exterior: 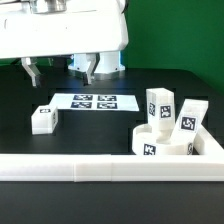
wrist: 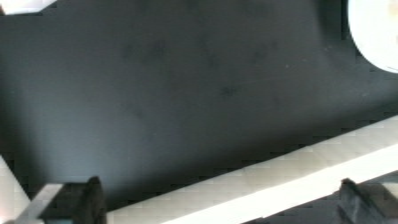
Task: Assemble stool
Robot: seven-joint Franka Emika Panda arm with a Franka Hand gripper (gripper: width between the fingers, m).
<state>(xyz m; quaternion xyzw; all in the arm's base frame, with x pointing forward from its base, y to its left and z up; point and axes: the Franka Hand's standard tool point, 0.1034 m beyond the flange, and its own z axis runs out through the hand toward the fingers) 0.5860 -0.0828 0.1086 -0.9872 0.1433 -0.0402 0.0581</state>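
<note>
Empty fingers (wrist: 75, 205) spread over matte blk table (exterior: 95, 135); round white plastic seat (exterior: 160, 147), blocky tagged legs (exterior: 160, 103).

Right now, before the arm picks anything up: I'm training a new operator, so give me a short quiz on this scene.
1. True or false: the jaws are shut on a leg.
2. Which part lies alone on the exterior view's left of the marker board? A) the seat B) a leg C) the rail
3. Fill in: the round seat lies near the corner of the long white L-shaped ___.

Key: 1 false, the jaws stand open and empty; 2 B; 3 rail.
</note>
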